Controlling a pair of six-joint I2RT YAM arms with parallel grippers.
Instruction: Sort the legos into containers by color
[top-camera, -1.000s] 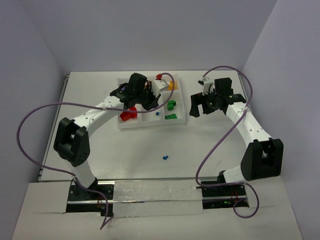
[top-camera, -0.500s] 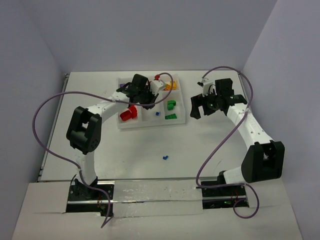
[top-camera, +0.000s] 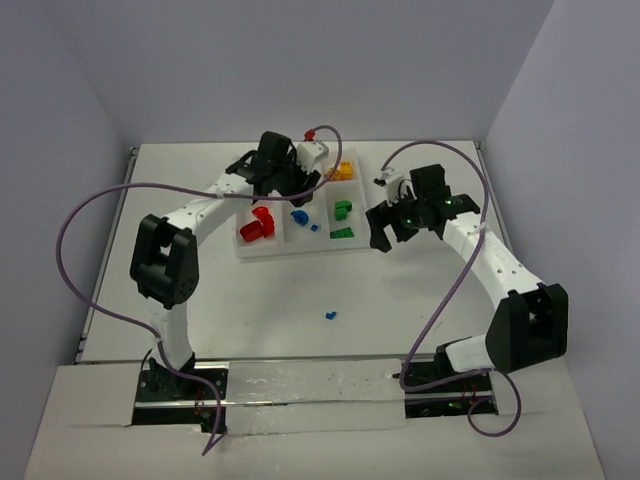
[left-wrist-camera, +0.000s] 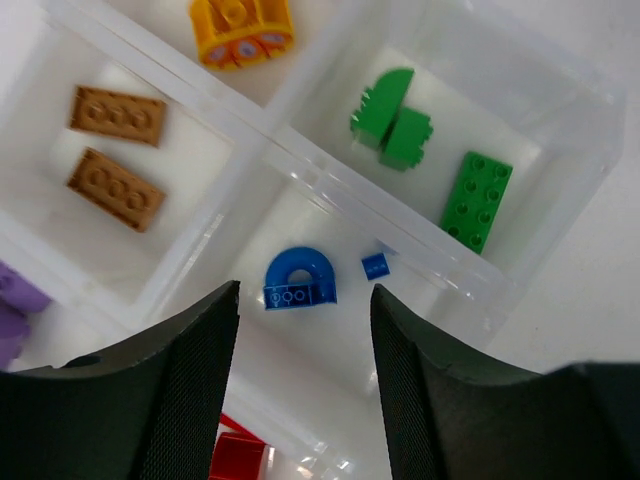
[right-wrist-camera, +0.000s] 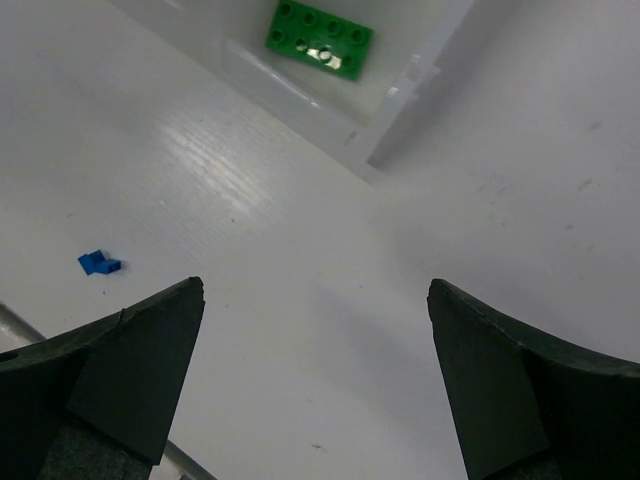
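The white tray has six compartments holding sorted legos. My left gripper hovers open and empty over the tray. In the left wrist view, the left gripper is above the front middle compartment, where a blue arch and a tiny blue brick lie. Green pieces, a yellow piece, tan plates, purple and red fill the other compartments. Two blue bricks lie loose on the table. My right gripper is open and empty by the tray's right front corner.
In the right wrist view, the open right gripper is over bare table, with the tray corner and a green plate ahead and the loose blue bricks to the left. Purple cables loop from both arms.
The blue arch now lies in the front middle compartment, let go by my left gripper, which has pulled back over the tray. My right arm has swung left toward the tray's corner.
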